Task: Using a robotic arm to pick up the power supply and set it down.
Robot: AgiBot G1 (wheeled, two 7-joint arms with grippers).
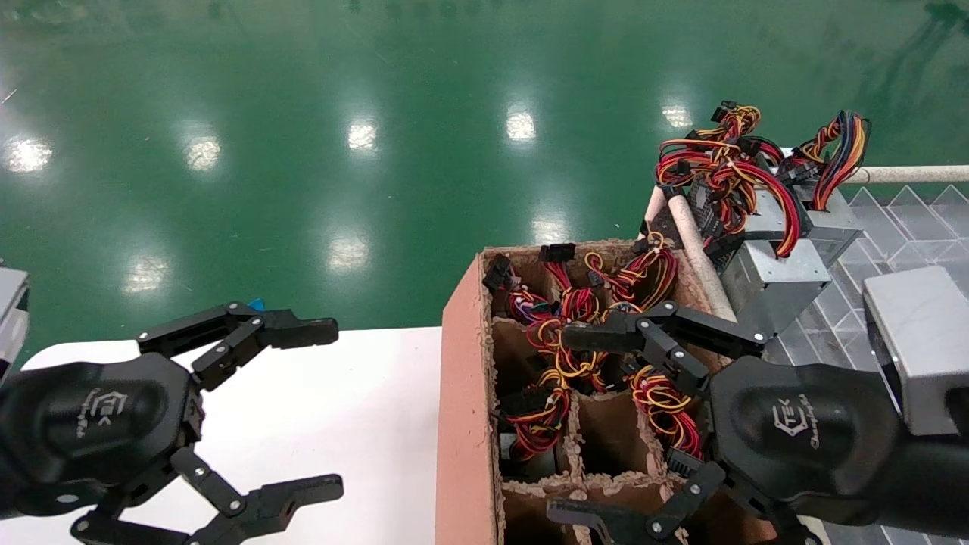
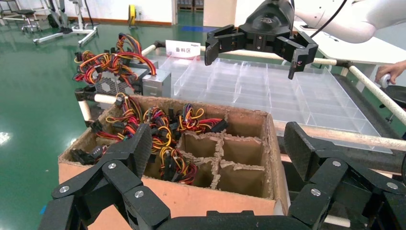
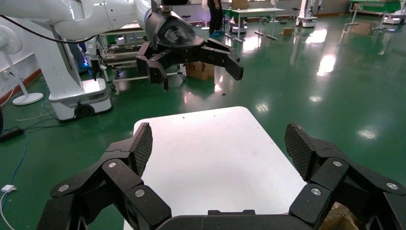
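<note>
The power supply (image 1: 763,216) is a grey metal box with a dark perforated side. It lies under red and yellow wires at the far right, on the near end of a clear tray. In the left wrist view the power supply (image 2: 109,84) shows its vent grille. My right gripper (image 1: 560,424) hangs open over the cardboard box, well short of the power supply, with nothing between its fingers (image 3: 142,146). My left gripper (image 1: 337,409) is open and empty above the white table.
A cardboard box (image 1: 458,393) with dividers holds tangled red and yellow wires. Two more grey boxes (image 1: 776,284) (image 1: 833,223) lie by the power supply, one with blue wires. The clear divided tray (image 1: 893,227) has a pole rail. The white table (image 1: 371,378) sits left of the box.
</note>
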